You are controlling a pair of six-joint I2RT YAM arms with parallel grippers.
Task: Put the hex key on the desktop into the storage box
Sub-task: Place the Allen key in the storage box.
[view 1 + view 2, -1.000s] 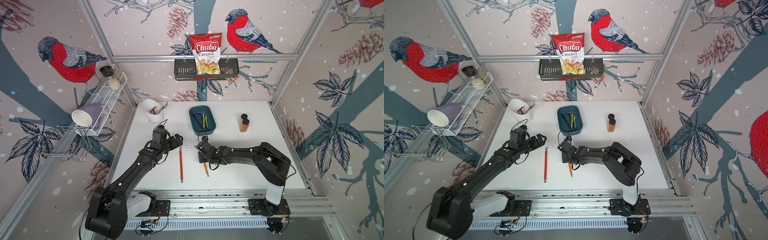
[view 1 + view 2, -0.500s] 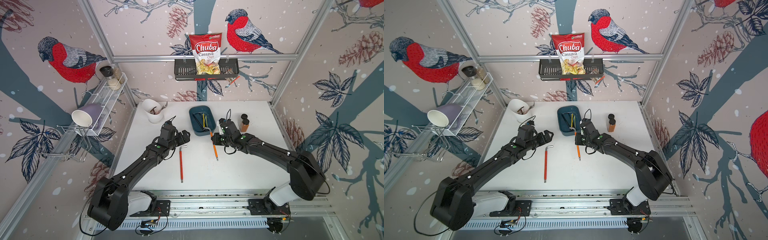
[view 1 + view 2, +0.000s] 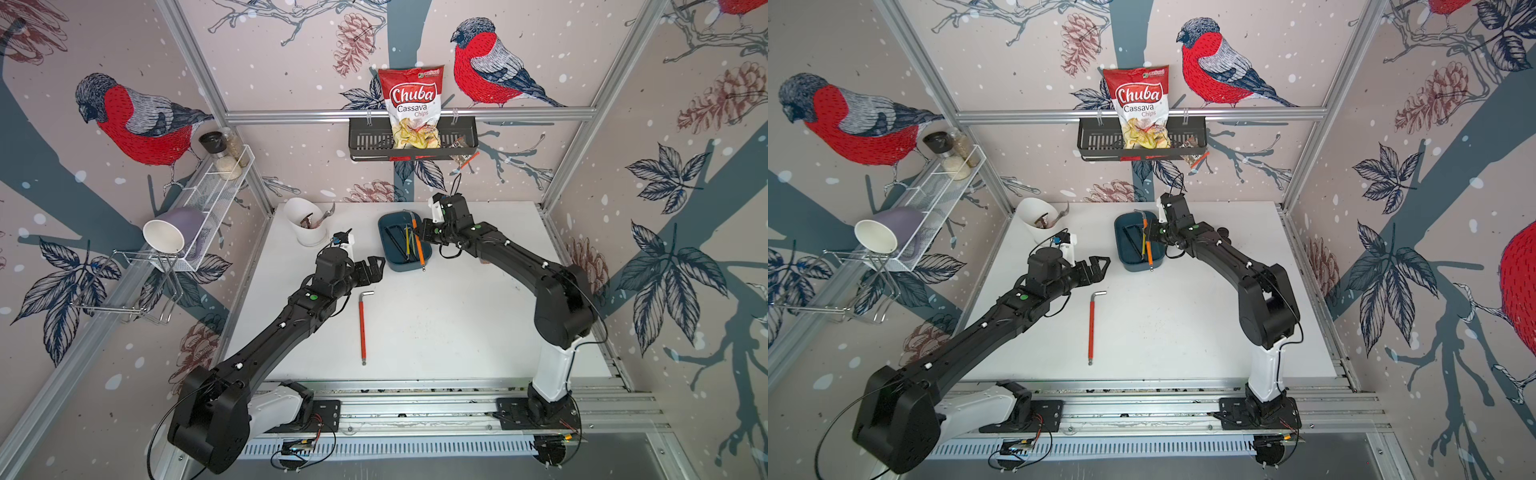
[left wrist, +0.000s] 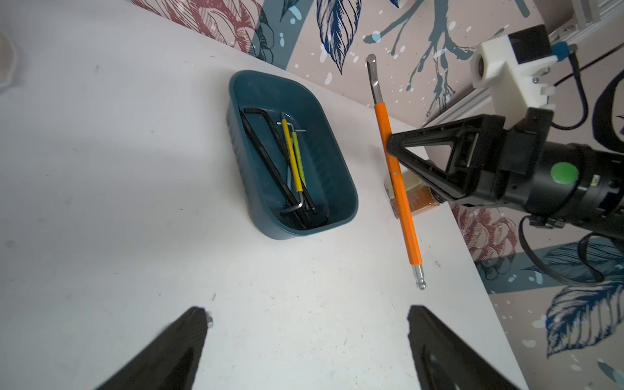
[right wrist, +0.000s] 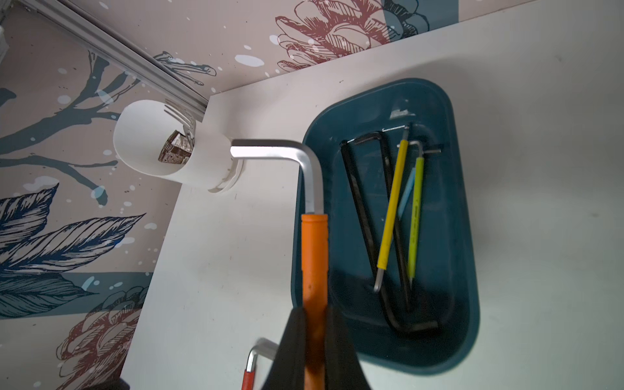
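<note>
Currently right hand [image 4: 391,150] clenches orange hex key [image 4: 403,209] above storage box [image 4: 304,233] rim; left hand [image 4: 307,310] released.

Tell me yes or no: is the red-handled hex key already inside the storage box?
No, the red-handled hex key lies on the table, apart from the storage box.

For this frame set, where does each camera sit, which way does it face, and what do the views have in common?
Top views: high over the arm bases, facing down toward the back wall; both arms whole, left pincer open, right pincer gripping the orange hex key.
Left wrist: on the left arm, facing the storage box; own open fingertips show.
Right wrist: on the right arm, facing down onto the box; own fingertips show.
Shared: both wrist views show box and orange key.
</note>
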